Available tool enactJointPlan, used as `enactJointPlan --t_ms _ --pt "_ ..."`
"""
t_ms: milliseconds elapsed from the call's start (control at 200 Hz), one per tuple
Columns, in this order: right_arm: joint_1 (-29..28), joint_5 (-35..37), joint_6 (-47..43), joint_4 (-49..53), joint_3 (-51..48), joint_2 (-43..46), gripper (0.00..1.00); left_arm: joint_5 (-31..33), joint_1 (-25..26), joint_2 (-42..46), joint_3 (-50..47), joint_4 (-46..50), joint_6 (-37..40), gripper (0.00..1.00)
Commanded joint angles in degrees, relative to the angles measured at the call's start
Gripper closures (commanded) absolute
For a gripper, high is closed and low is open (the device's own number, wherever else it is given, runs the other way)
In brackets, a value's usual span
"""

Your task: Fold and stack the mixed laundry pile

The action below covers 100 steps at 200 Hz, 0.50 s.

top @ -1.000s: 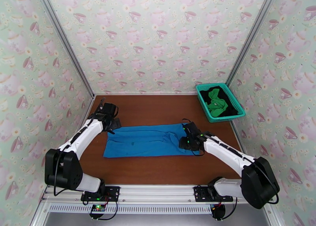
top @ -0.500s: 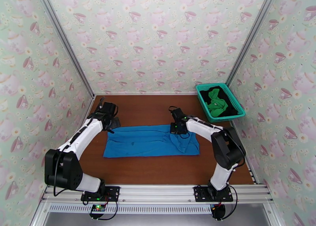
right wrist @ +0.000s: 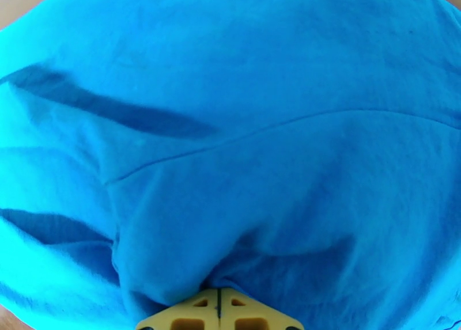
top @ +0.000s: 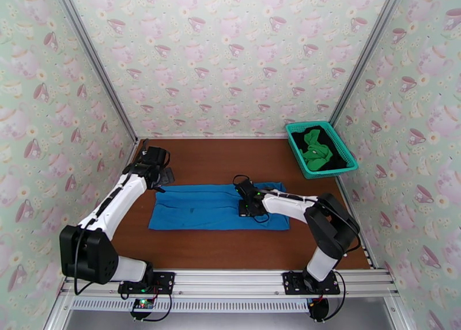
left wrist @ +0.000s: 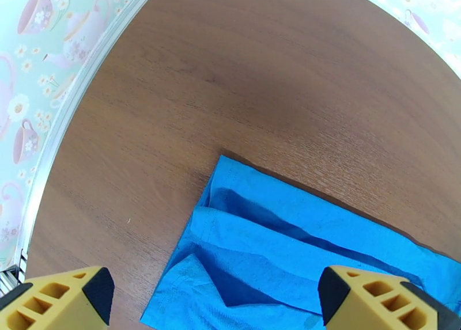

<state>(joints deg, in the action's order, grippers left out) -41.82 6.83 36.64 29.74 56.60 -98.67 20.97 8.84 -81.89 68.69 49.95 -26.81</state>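
The blue shirt point(top: 201, 205) lies spread flat as a long rectangle across the middle of the brown table. My right gripper point(top: 244, 205) rests low on its right half, and in the right wrist view its yellow fingertips point(right wrist: 219, 315) are pressed together with blue cloth point(right wrist: 242, 152) puckered into them. My left gripper point(top: 159, 178) hovers open over the shirt's far left corner point(left wrist: 230, 170), its two yellow fingers point(left wrist: 63, 302) wide apart. A green garment point(top: 316, 148) and a black one point(top: 336, 162) lie in the basket.
The teal lattice basket point(top: 298, 151) stands at the back right corner by the right wall. Metal frame posts and wallpapered panels close in three sides. Bare brown table point(top: 219, 158) lies beyond the shirt and in front of it.
My right gripper travelled from the shirt's right front end up to its far edge, then slightly left and back toward the front. The shirt's rumpled right end now lies flatter. The left arm barely shifted.
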Motion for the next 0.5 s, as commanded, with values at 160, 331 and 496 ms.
enactJointPlan --t_ms 160,331,496 --pt "9.8 5.1 -1.6 10.9 -1.4 11.6 0.59 -0.1 0.3 0.5 0.5 2.7 -0.5 0.0" --pt "17.4 -0.5 -4.2 7.3 -2.6 6.3 0.75 -3.7 0.4 2.3 -3.0 0.9 -1.7 0.0" --pt "19.0 -1.4 -6.0 7.3 3.5 -3.7 0.87 -5.7 0.3 6.7 -5.8 -0.8 -2.8 0.0"
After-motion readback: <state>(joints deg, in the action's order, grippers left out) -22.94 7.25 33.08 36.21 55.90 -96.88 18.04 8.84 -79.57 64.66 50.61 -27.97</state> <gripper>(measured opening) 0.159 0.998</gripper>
